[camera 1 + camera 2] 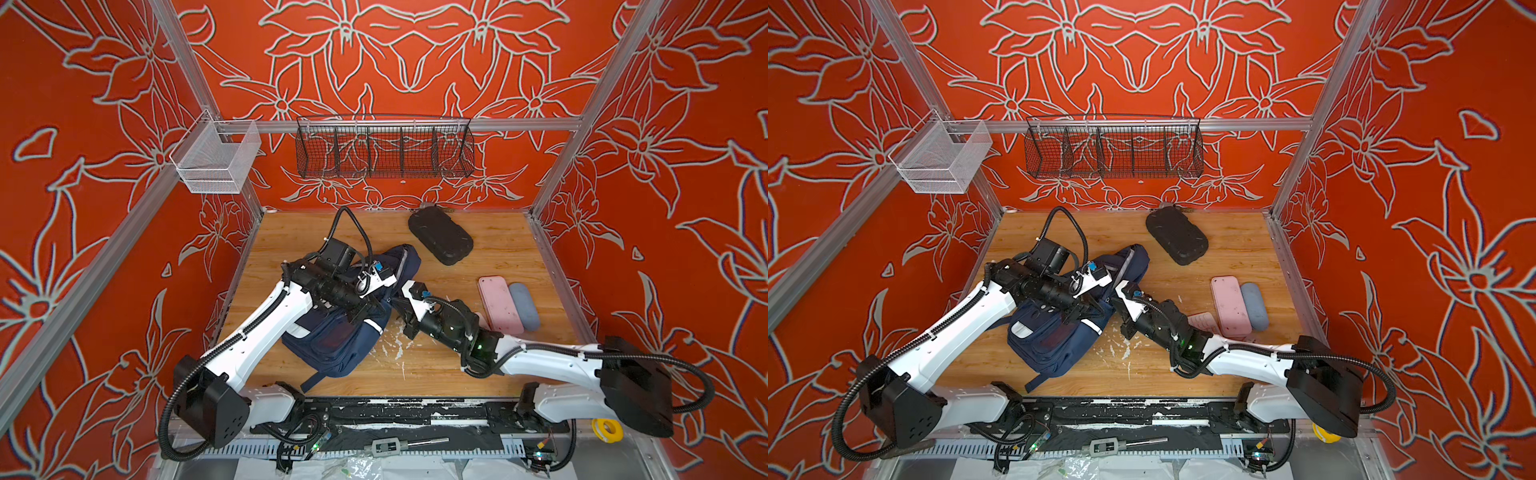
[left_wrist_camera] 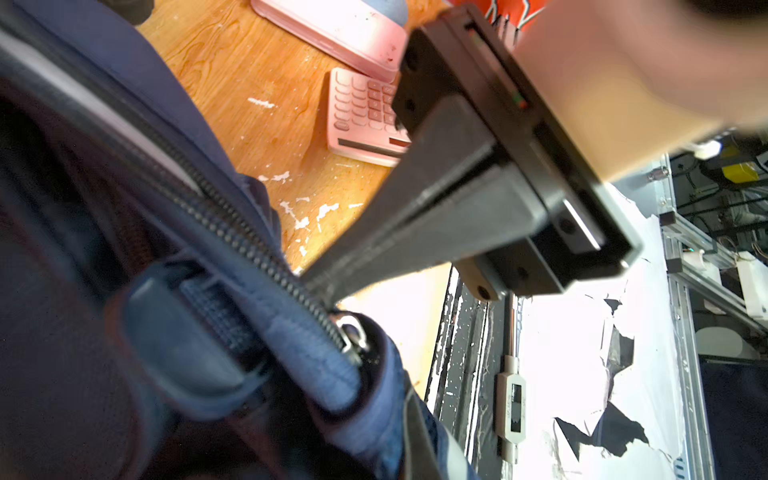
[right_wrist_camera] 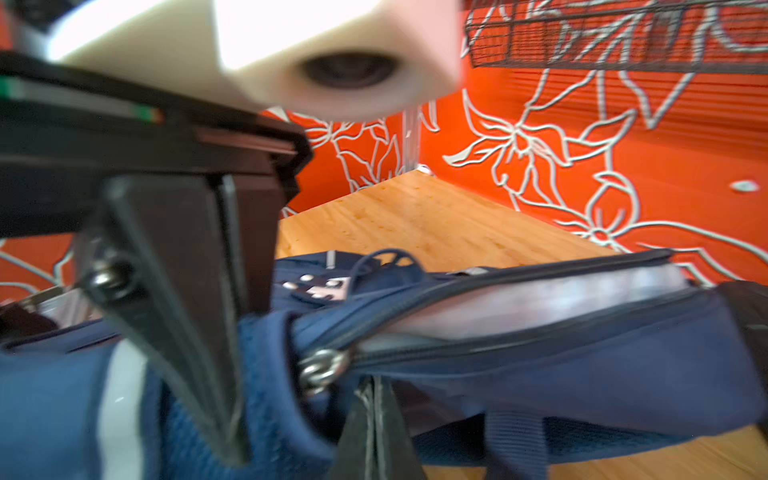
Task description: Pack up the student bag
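Top views both show the student bag (image 1: 332, 345) lying on the table (image 1: 478, 365), left of the middle and toward the front edge, with a strap trailing to the front. Both arms reach over its upper part. Seen from the left wrist, the right fingers (image 2: 415, 216) are pressed together, tips touching the zip edge just beside the metal slider (image 2: 353, 336). Whether cloth is pinched between them I cannot tell. Seen from the right wrist, the left fingers (image 3: 174, 299) are likewise closed, tips pushed against the blue cloth near the reflective stripe (image 3: 120, 395). The zip gapes, showing grey lining. Farther back on the table lies a black oval case (image 1: 440, 241). To the right a pink case (image 1: 498, 303) touches a grey-blue case (image 1: 524, 305), with a pink calculator (image 2: 365, 116) nearby.
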Controlling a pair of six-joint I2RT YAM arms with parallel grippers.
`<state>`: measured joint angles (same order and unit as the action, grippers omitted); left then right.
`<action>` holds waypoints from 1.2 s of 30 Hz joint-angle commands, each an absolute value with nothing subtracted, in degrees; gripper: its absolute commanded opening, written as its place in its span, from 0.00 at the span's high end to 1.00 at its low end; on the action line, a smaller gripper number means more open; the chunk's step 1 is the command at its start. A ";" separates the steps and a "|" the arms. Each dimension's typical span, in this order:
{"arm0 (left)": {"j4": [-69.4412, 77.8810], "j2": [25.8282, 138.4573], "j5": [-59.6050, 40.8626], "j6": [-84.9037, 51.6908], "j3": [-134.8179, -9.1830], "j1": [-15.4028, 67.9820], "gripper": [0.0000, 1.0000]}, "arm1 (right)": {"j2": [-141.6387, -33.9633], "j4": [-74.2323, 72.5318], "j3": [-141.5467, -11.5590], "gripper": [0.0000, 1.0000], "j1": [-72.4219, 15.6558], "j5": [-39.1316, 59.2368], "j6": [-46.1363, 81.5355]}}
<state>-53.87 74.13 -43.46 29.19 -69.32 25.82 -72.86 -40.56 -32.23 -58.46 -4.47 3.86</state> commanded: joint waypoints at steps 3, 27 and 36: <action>-52.45 72.60 -51.50 33.12 -71.23 27.20 1.00 | -70.35 -37.39 -33.29 1.00 -57.52 -10.71 1.23; -53.41 74.84 -44.81 45.04 -74.43 27.77 0.87 | -78.04 -47.02 -37.09 0.61 -55.46 19.59 8.20; -53.84 77.76 -45.01 48.20 -77.33 27.25 0.95 | -86.28 -61.47 -38.94 0.70 -55.70 24.16 17.06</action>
<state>-59.94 75.61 -38.28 44.21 -73.17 26.48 -85.41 -49.39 -35.42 -53.56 16.01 12.34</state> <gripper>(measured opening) 0.077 0.311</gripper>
